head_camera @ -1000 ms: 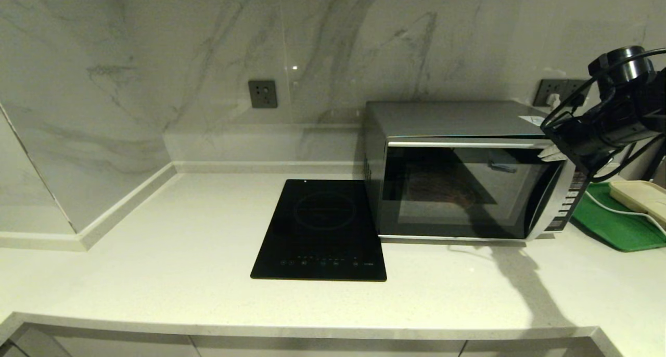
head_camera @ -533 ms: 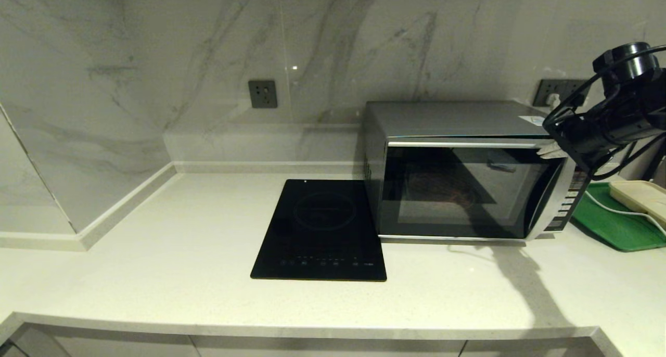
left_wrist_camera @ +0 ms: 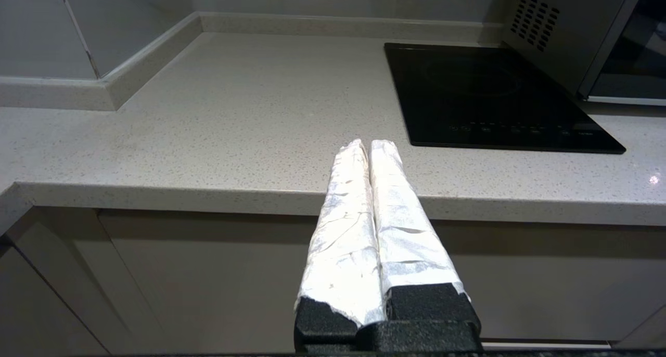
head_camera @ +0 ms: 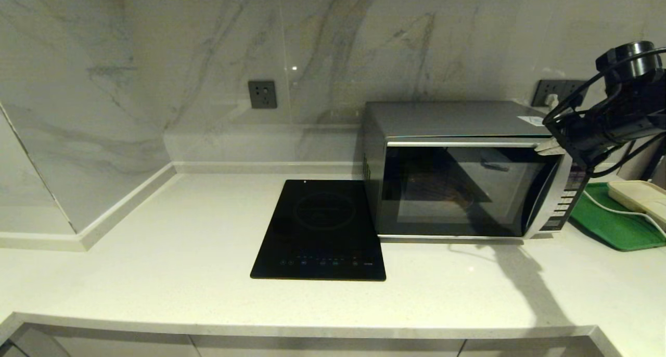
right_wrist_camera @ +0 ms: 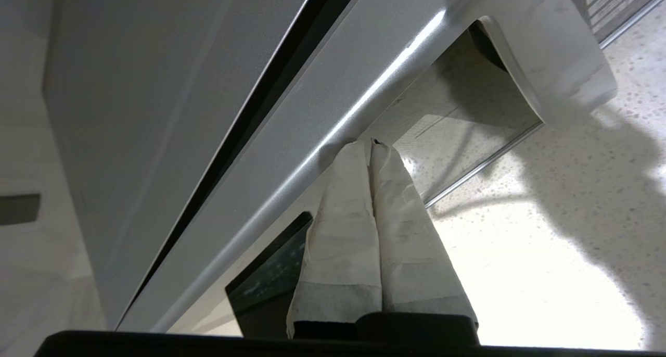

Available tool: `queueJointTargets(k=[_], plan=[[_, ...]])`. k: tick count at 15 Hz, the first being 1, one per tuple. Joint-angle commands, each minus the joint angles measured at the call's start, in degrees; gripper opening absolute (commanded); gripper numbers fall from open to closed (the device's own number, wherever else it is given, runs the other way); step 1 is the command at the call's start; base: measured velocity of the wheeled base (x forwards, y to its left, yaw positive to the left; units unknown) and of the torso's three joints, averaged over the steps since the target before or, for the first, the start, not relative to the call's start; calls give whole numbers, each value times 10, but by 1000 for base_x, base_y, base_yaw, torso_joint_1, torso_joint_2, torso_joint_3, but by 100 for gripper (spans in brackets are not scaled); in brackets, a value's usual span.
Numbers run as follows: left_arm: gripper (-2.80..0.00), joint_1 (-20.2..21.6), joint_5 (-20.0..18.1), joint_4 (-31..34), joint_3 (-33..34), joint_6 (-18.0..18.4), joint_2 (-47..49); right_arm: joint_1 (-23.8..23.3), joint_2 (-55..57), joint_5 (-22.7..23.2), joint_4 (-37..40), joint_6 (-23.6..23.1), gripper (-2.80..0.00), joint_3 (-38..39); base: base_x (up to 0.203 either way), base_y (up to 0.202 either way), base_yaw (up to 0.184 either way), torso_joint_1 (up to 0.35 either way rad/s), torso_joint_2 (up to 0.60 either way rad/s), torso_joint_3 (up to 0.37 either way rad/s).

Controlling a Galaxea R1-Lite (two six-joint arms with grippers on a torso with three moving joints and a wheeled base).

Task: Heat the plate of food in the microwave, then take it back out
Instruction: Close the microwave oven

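The silver microwave (head_camera: 458, 169) stands at the back right of the counter, its dark glass door facing me. My right gripper (head_camera: 546, 148) is shut and holds nothing. Its wrapped fingertips (right_wrist_camera: 359, 154) rest against the silver strip along the top of the door (right_wrist_camera: 312, 112), at the door's upper right corner next to the button panel (head_camera: 567, 195). The plate of food is hidden; only dim shapes show behind the glass. My left gripper (left_wrist_camera: 370, 143) is shut and empty, hanging low in front of the counter's front edge, left of the microwave (left_wrist_camera: 551, 29).
A flat black induction cooktop (head_camera: 322, 227) lies right beside the microwave's left side. A green tray (head_camera: 609, 227) bearing a cream object (head_camera: 640, 198) with a white cable sits to the right of the microwave. Wall sockets (head_camera: 262, 93) are on the marble backsplash.
My right arm has drifted slightly up and to the right, with its fingertips staying at the door's upper right corner. The left arm has not moved.
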Motion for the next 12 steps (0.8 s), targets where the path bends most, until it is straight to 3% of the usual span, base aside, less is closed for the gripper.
queueJointTargets(k=[1, 8, 12], plan=[[-280, 0, 0, 0, 0, 0, 0, 0, 10, 1, -8, 5, -280, -1, 0, 0, 0, 0, 0, 0], [-280, 0, 1, 0, 0, 0, 0, -1, 11, 9, -24, 6, -280, 0, 0, 0, 0, 0, 0, 0], [-280, 0, 0, 0, 0, 0, 0, -27, -41, 79, 4, 6, -280, 20, 0, 0, 0, 0, 0, 0]])
